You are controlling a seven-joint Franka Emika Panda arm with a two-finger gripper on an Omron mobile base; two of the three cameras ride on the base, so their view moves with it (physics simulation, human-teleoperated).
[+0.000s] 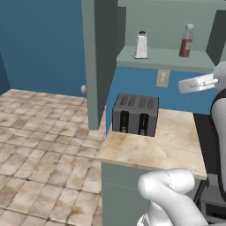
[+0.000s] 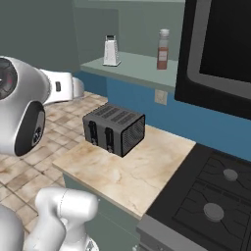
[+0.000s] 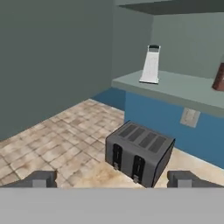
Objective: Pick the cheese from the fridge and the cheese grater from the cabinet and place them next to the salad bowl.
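Cheese grater point(image 1: 140, 45) stands upright on the open cabinet point(image 1: 99, 62) shelf, left of a red bottle point(image 1: 186, 40), above the toaster point(image 1: 135, 114) on the surface. Fingers point(image 3: 38, 178) spread wide, empty, well short of it. Likely light, rigid, slick metal; pinch across the narrow upper body below the handle.

the cheese grater point(image 1: 140, 46) looks like pale matt metal. the toaster point(image 1: 135, 114) is dark grey metal with a ribbed top. the counter point(image 1: 172, 143) is smooth beige marbled stone; the floor point(image 1: 39, 145) is mottled tile.
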